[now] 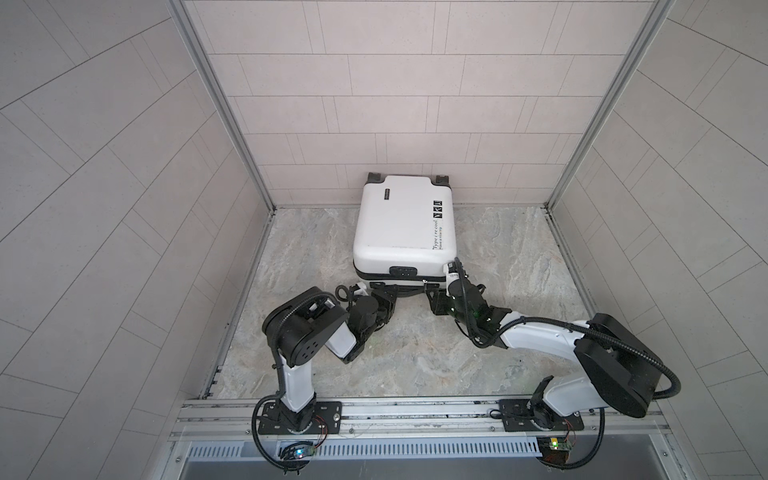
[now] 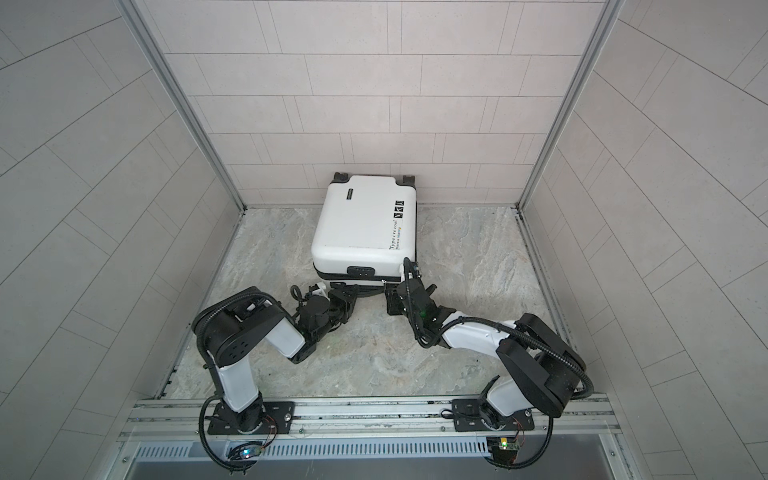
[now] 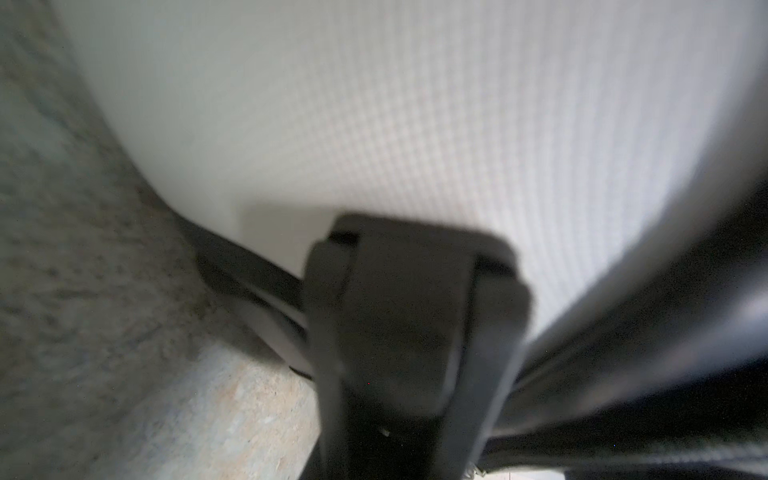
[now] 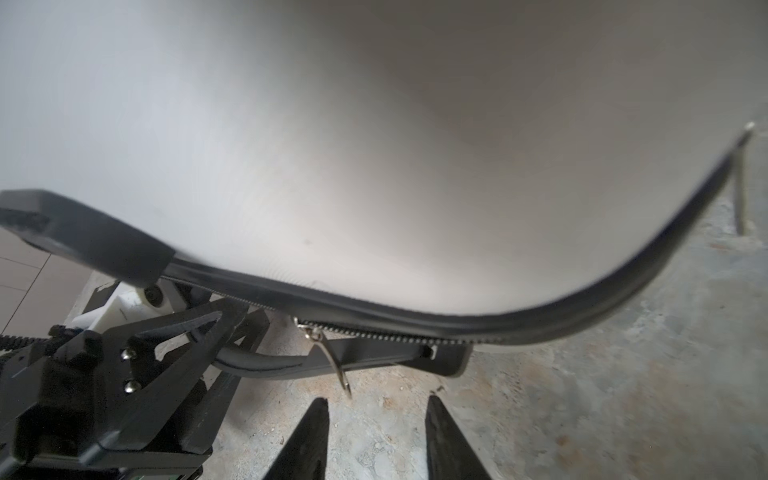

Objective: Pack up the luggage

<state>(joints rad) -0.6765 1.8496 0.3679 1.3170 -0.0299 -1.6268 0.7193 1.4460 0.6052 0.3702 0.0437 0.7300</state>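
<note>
The white luggage (image 1: 405, 224) (image 2: 363, 224) lies flat and closed, its wheels against the back wall, in both top views. Both grippers are at its near edge. My left gripper (image 1: 384, 293) (image 3: 415, 291) is shut on the luggage's black handle (image 4: 266, 365), which bows out from the shell; the right wrist view shows its fingers (image 4: 216, 328) clamped on it. My right gripper (image 1: 434, 291) (image 4: 376, 405) is open, its tips just short of the zipper seam. A metal zipper pull (image 4: 338, 370) hangs a little ahead of the tips, touching neither.
The black zipper band (image 4: 540, 328) curves round the shell's corner, with another pull (image 4: 739, 187) hanging farther along. A black lock (image 1: 403, 272) sits on the near edge. Marbled floor (image 1: 519, 291) lies around the case; tiled walls close three sides.
</note>
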